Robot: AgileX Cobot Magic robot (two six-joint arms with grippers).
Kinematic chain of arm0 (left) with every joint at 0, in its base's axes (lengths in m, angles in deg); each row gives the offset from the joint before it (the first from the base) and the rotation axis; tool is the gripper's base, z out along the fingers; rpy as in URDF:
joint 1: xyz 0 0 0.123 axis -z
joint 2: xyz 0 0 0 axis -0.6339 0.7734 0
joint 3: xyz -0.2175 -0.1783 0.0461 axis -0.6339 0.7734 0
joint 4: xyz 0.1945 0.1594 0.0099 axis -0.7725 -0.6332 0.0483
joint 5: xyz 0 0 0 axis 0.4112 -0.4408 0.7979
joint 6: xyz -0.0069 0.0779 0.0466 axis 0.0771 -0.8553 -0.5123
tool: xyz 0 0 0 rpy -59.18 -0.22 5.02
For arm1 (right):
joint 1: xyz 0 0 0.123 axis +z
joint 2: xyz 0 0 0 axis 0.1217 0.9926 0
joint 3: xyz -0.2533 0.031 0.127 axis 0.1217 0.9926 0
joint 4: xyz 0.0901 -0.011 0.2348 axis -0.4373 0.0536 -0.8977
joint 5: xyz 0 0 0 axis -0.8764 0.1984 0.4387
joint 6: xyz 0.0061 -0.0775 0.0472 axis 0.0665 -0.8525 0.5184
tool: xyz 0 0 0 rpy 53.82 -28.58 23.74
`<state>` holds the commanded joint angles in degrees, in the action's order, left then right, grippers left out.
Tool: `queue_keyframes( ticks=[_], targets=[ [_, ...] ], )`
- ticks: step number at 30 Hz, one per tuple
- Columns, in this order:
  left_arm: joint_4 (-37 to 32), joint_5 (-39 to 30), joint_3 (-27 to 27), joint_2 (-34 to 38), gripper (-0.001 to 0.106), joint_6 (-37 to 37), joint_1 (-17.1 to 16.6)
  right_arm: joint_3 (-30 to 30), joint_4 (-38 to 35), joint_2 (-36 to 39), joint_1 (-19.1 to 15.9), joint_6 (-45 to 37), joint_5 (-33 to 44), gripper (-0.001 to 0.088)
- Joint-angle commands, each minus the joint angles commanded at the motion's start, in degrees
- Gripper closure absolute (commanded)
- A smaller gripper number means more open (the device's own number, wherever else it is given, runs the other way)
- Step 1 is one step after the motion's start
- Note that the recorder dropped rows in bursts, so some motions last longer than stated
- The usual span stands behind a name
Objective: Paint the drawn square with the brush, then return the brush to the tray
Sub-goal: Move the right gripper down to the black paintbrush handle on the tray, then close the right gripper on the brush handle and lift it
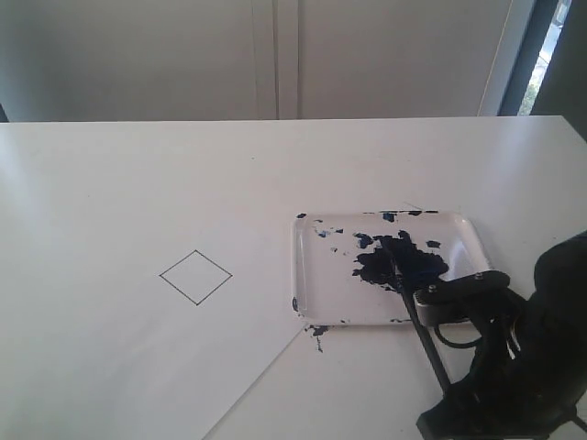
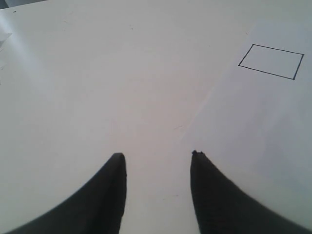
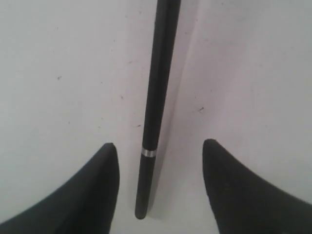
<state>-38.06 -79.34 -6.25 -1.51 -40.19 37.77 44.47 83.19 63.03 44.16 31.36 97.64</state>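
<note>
Right gripper (image 3: 159, 143) stands with its jaws wide apart, one on either side of the brush (image 3: 158, 87), touching neither side that we can see. Nothing is held. Left gripper (image 2: 157, 153) is likewise spread and empty, over the white paper sheet (image 2: 253, 126).

Brush position: tip end in the dark paint blotch (image 1: 401, 261) inside the tray (image 1: 298, 266). The handle runs out over the near rim and onto the table (image 1: 348, 403). Drawn square (image 1: 195, 276) sits well apart on the paper, its inside clean white, so we judge the painting not yet begun.

Handling, our judgement:
- Light, stiff, thin stick.
- Smooth round handle, so it is likely to roll or twist between the pads unless squeezed square across.
- The tip is wet and will smear whatever it brushes.
- We would grip the rear handle near the silver band (image 3: 149, 153), where the jaws already bracket it, well clear of the paint.

Views compared:
- Right wrist view alone shows the handle centred between the jaws, the silver band and the butt end. It shows no tray and no square.
- Exterior view alone gives tray, paint and square together, but the arm's dark bulk hides the jaws.
- Left wrist view adds only the square (image 2: 271, 61) and the paper's edge.
</note>
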Motion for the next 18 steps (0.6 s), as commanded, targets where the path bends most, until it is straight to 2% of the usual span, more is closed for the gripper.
queue_keyframes(
  ticks=[12, 15, 18],
  targets=[
    [0.00, 0.00, 0.00, 0.00, 0.057, 0.00, 0.00, 1.24, -0.39, 5.30, 0.00, 0.00, -3.90, 0.0379],
    [0.00, 0.00, 0.00, 0.00, 0.057, 0.00, 0.00, 1.24, -0.39, 5.75, 0.00, 0.00, -4.25, 0.0449],
    [0.00, 0.00, 0.00, 0.00, 0.057, 0.00, 0.00, 1.24, -0.39, 5.88, 0.00, 0.00, -3.75, 0.0627]
  ],
)
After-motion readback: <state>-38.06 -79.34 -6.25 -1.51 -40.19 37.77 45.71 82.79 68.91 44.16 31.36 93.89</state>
